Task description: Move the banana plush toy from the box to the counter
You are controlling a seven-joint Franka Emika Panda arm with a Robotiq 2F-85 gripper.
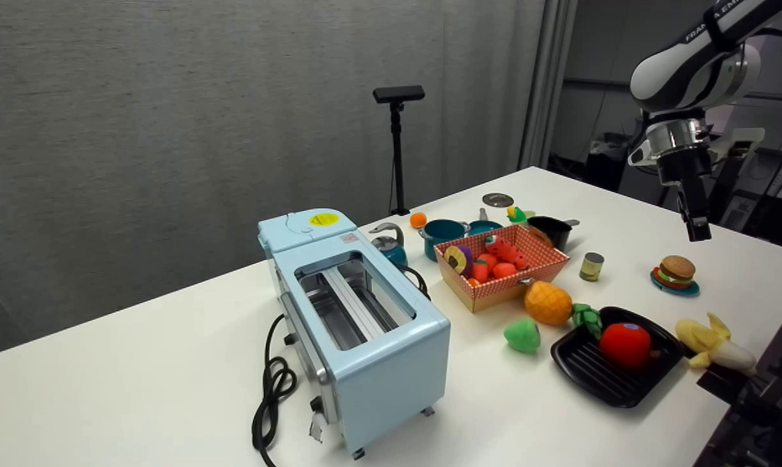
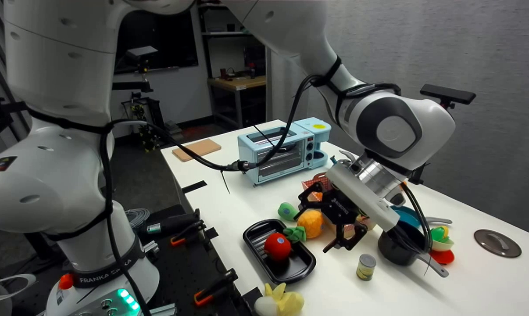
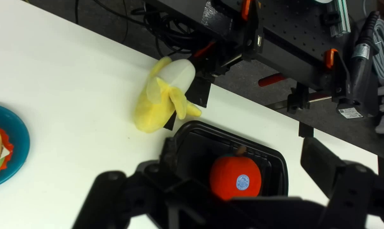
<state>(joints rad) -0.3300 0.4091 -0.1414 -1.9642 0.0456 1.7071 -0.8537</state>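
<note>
The fingers [image 3: 321, 167] hang apart, empty; below and clear of them the peeled banana plush [image 3: 163, 97] lies on the surface [image 3: 74, 105]: placing looks done, retreat too

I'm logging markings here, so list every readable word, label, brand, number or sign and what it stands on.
"FRANKA E…IKA", partly covered, on the robot base.
"FRAN… EMI", also interrupted, on the robot arm.
"ROBOTIQ" on the gripper.
Too small or blurred: the blue sticker on the red fruit toy, the yellow label on the toaster, the can label, and the wrist view's white label.
</note>
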